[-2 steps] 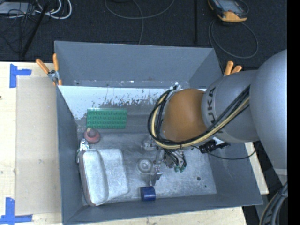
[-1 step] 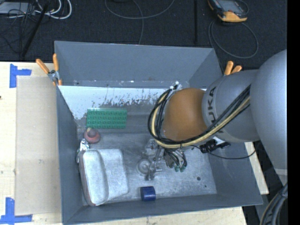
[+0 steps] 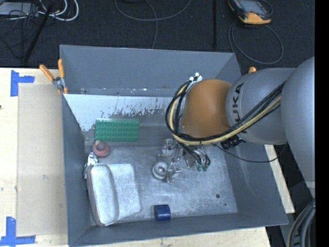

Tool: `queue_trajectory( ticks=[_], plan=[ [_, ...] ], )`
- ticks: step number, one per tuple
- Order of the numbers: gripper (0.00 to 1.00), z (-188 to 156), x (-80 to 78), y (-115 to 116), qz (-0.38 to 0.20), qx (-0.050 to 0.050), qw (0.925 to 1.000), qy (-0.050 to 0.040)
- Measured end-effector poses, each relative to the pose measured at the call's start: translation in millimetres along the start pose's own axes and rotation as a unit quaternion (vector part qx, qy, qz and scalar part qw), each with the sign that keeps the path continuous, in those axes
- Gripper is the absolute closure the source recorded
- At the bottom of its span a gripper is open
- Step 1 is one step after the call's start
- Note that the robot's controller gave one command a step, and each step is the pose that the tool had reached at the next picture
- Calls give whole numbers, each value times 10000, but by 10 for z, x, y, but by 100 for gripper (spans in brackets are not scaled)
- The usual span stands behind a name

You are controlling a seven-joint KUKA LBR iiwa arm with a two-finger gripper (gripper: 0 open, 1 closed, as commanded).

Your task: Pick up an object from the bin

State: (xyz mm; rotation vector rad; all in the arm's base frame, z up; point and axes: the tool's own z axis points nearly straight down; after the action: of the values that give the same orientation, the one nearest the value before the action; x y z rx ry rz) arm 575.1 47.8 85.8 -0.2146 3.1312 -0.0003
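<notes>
Gripper (image 3: 172, 163) hangs low over the bin (image 3: 223, 187) middle; jaw opening cannot be told. Descend squarely, clear of the blue block (image 3: 162, 212).

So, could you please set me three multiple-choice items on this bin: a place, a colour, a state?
1. The blue block lies: A by the view's bottom wall; B mid-floor; C top corner.
2. The studded plate is: A red; B green; C yellow.
3. The grey pouch: A lies flat; B stands upright; C drapes over the rim.
Key: A, it sits beside that wall; B, green studs show; A, it rests flat on the floor.
</notes>
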Motion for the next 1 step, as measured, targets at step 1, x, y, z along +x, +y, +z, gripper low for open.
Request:
queue_trajectory(
  ticks=[1],
  plan=[
    [100, -1131, -38, 52, -842, 1, 9964, -23]
  ],
)
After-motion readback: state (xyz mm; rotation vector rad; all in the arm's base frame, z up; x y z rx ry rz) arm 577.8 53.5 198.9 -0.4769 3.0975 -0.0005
